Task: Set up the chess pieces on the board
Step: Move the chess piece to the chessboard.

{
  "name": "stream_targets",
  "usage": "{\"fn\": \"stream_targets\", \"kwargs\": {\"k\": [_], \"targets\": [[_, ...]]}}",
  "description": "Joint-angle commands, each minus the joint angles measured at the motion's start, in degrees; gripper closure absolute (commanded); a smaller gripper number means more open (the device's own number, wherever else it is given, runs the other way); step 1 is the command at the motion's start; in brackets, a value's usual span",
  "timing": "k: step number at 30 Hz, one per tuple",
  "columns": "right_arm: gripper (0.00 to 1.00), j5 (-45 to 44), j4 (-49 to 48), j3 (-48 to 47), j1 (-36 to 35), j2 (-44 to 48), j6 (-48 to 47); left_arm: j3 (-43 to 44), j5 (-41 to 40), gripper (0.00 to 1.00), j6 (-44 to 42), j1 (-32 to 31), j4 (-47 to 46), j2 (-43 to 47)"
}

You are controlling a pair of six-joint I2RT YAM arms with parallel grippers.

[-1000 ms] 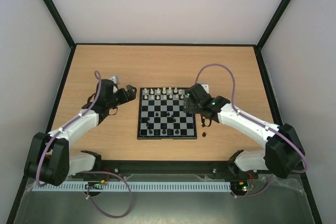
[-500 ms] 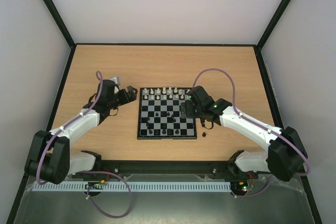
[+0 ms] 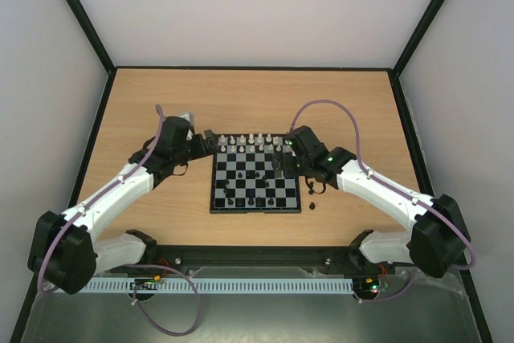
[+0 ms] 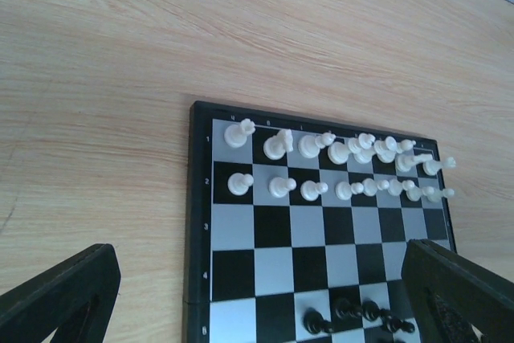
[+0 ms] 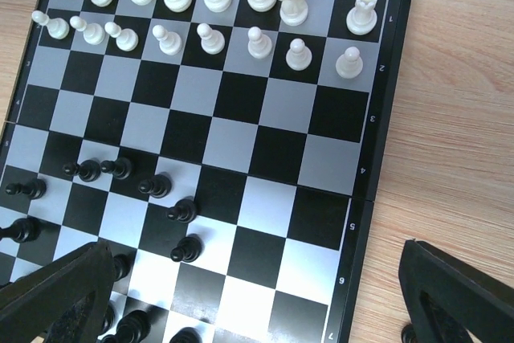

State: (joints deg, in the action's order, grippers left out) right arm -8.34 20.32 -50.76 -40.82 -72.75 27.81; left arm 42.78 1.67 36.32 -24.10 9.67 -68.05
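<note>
Beneath the right gripper [image 5: 257,303] lies the board [image 5: 277,154]

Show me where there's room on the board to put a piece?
The board is bare across its middle rows, between the white pieces and the black pieces. Its right side beside the black ones is free too, and so is the table right of it. Crowded: the two white rows at the far edge and the black cluster near left.
</note>
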Motion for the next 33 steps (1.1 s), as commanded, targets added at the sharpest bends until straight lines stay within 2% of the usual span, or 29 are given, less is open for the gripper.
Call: {"fn": "stream_targets", "kwargs": {"k": [1,9,16,28,33], "targets": [[0.02,0.9,2.1,-1.5,0.2,0.4,-1.3,3.4,-3.7,0.01,0.7,-2.7,11.8,2.5],[0.02,3.8,1.5,-0.6,0.2,1.6,-1.4,7.8,-3.4,0.0,0.1,-9.4,23.5,2.5],[0.02,4.8,0.9,0.1,0.2,2.5,-1.3,8.3,-2.0,0.04,-0.1,-12.8,25.7,-0.8],[0.02,4.7,0.7,0.6,0.3,2.4,-1.2,7.5,-3.5,0.22,0.5,-18.8,22.9,-8.1],[0.02,4.8,0.6,0.6,0.3,2.3,-1.1,7.2,-3.8,0.42,0.4,-19.9,22.3,-10.8]]}}
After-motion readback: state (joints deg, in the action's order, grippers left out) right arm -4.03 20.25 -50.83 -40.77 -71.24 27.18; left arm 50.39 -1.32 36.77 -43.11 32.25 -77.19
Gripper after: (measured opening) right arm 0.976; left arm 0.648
